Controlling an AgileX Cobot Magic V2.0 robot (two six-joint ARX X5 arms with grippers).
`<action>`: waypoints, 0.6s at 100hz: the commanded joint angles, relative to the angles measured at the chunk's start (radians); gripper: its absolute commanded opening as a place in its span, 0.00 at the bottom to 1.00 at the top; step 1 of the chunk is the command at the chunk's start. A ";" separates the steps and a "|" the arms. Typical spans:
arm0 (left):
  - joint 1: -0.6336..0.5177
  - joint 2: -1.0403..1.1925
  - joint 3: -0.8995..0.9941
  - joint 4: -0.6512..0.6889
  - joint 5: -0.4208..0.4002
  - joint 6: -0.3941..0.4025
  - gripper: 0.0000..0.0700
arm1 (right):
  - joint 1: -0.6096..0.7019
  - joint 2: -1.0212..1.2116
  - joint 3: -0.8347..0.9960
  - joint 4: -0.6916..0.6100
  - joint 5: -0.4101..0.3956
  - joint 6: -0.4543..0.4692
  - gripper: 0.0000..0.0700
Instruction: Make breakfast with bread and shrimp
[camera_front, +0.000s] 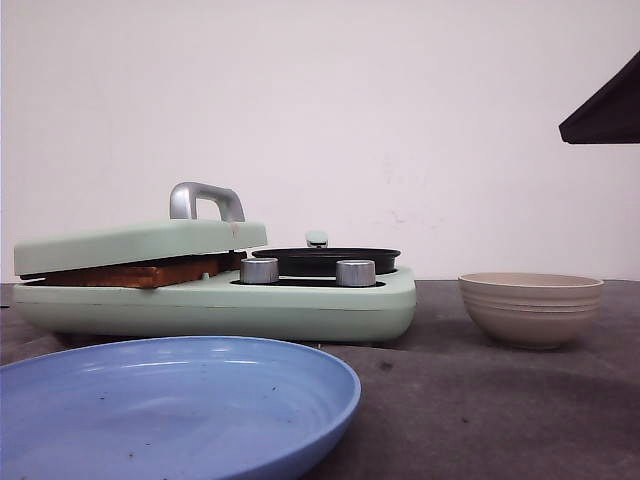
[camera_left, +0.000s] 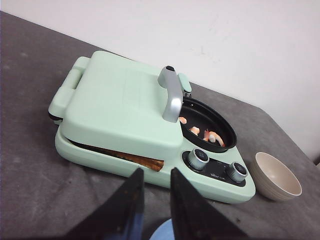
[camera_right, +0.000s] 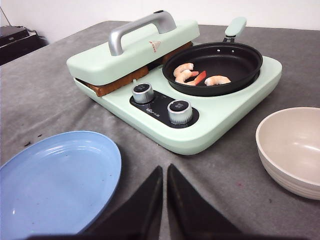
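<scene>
The bread (camera_front: 140, 272) (camera_left: 145, 161) (camera_right: 117, 84) lies clamped under the closed pale green lid (camera_left: 120, 100) of the breakfast maker, with only its brown crust edge showing. Several pink-orange shrimp (camera_left: 210, 136) (camera_right: 187, 74) lie in the black round pan (camera_right: 235, 62) beside the lid. My left gripper (camera_left: 157, 172) hovers in front of the maker near the bread's corner, open, with nothing between its fingers. My right gripper (camera_right: 165, 168) hangs over the grey cloth in front of the two knobs (camera_right: 179, 111), shut and empty.
A blue plate (camera_front: 180, 400) (camera_right: 55, 180) sits in front of the maker. A beige bowl (camera_front: 530, 305) (camera_right: 295, 145) (camera_left: 275, 175) stands to the maker's right. The lid carries a silver handle (camera_front: 205, 198). A dark shape (camera_front: 605, 110) juts in at the upper right of the front view.
</scene>
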 joint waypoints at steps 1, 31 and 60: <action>-0.002 -0.003 0.004 0.011 0.000 -0.009 0.02 | 0.008 0.000 -0.001 0.014 0.000 0.011 0.01; -0.002 -0.003 0.004 0.011 0.000 -0.008 0.02 | 0.008 0.000 -0.001 0.014 0.000 0.011 0.01; 0.002 -0.003 -0.006 0.005 -0.047 0.122 0.02 | 0.008 0.000 -0.001 0.014 0.000 0.010 0.01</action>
